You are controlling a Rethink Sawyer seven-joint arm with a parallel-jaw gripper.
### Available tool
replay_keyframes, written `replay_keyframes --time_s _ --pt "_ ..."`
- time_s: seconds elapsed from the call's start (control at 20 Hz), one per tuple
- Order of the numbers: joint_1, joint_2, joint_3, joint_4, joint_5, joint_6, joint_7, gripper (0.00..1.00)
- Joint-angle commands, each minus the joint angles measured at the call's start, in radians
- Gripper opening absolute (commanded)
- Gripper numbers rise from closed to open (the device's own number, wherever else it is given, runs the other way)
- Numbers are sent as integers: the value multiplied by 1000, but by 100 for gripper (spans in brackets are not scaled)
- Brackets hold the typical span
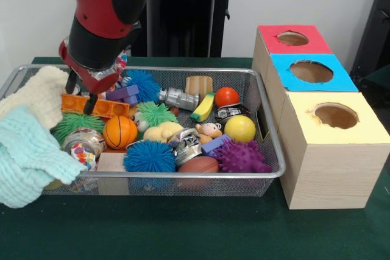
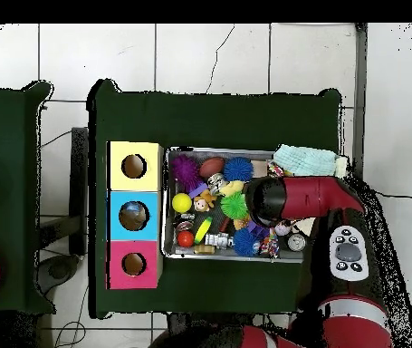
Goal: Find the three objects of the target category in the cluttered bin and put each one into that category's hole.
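Note:
My gripper [image 1: 81,93] hangs low over the left part of the wire bin [image 1: 268,175]. It is open, with one finger behind the left end of an orange perforated block [image 1: 100,107] and the other in front of the block's middle. Nothing is lifted. Purple blocks [image 1: 124,94] lie just right of the gripper. Three boxes stand right of the bin, each with a round hole: red top [image 1: 293,38], blue top [image 1: 311,71], yellow top [image 1: 336,115]. In the overhead view the arm [image 2: 291,196] covers the gripper and the bin's right half.
The bin is crowded: a basketball [image 1: 119,132], blue spiky balls [image 1: 149,156], green spiky balls [image 1: 155,114], a purple spiky ball [image 1: 241,156], a yellow ball [image 1: 240,128], a red ball [image 1: 226,97], a football [image 1: 198,165], wooden blocks [image 1: 198,84]. Towels [image 1: 27,150] drape over its left rim.

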Motion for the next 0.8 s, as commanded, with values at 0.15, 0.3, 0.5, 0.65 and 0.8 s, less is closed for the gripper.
replay_keyframes --time_s 0.15,0.3,0.5,0.65,0.8 --pt "-51 92 26 82 67 270 -94 100" --pt "-69 101 41 86 77 313 -107 100" --pt "-68 111 50 85 73 316 -88 100" --pt "-85 155 56 69 68 297 -84 100" --pt "-100 194 66 76 78 258 -74 100"
